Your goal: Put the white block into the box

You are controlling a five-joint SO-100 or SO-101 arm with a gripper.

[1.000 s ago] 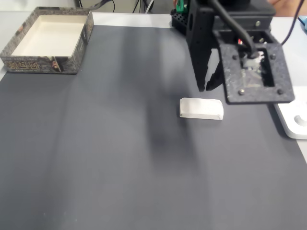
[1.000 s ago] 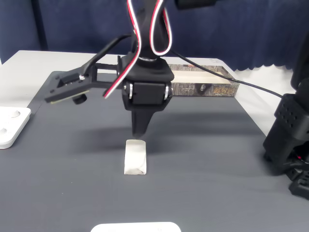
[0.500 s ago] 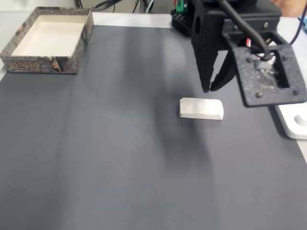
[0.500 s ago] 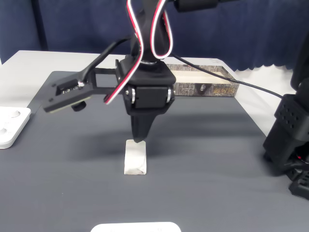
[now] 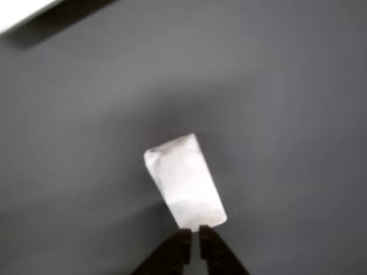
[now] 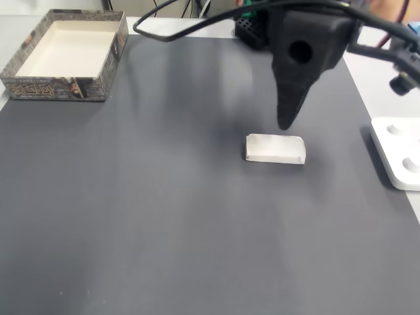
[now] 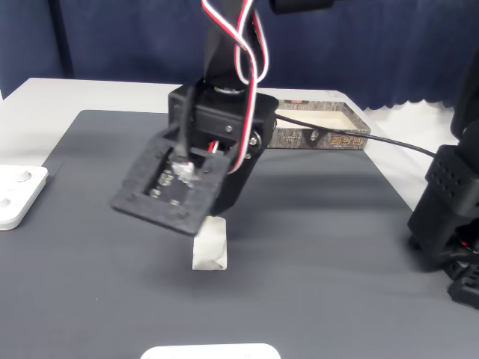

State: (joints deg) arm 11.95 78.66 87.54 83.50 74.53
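The white block (image 6: 275,149) lies flat on the dark grey mat, right of centre in a fixed view. My gripper (image 6: 287,123) hangs just above its far edge, pointing straight down, fingers pressed together with nothing between them. In the other view the block (image 5: 183,182) sits mid-frame and the gripper (image 5: 194,239) enters from the bottom, its tips over the block's near end. The block (image 7: 211,245) also shows below the arm's black camera plate (image 7: 176,187). The box (image 6: 52,88) stands at the mat's far left corner, cream inside; the box (image 7: 322,138) appears behind the arm.
A flat white device (image 6: 397,154) lies at the mat's right edge, seen as the device (image 7: 15,194) at the left from the opposite side. A black stand (image 7: 449,217) rises at the right. Another white object (image 7: 209,351) sits at the bottom edge.
The wrist has rolled about a quarter turn, swinging the camera plate round. The gripper has stayed over the block at about the same height. The block has not moved.
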